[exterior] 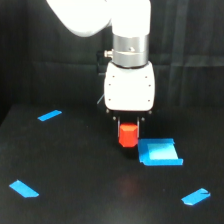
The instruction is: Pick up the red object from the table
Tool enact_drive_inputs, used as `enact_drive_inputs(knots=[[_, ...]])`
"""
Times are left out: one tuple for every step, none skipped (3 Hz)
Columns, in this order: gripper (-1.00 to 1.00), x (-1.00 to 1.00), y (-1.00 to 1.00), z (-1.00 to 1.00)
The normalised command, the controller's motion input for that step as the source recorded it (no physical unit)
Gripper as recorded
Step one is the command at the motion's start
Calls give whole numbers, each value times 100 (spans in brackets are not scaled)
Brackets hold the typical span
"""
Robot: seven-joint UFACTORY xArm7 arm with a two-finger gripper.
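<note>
Exterior view: the white arm descends from the top of the frame and ends in the tool (128, 131), which points straight down. The dark fingers (116, 126) below the white tool body are narrowly spaced and closed against the red object (128, 135), one on each side of it. The red object sits between them, below the tool body and nearly all exposed, only its sides partly covered by the fingers. Whether it rests on the surface (90, 175) or hangs slightly above it cannot be told; a faint reddish glow lies on the surface beneath it. A blue square patch (159, 152) lies flat just beside the red object, toward the exterior view's right. Three blue tape strips lie well apart from the tool: far left (49, 115), near left (24, 188), near right (195, 196).
</note>
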Motion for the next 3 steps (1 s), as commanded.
enact_drive_inputs(knots=[[-96,-26,-12,97],[-100,-2,2,100],[-100,7,-8,100]])
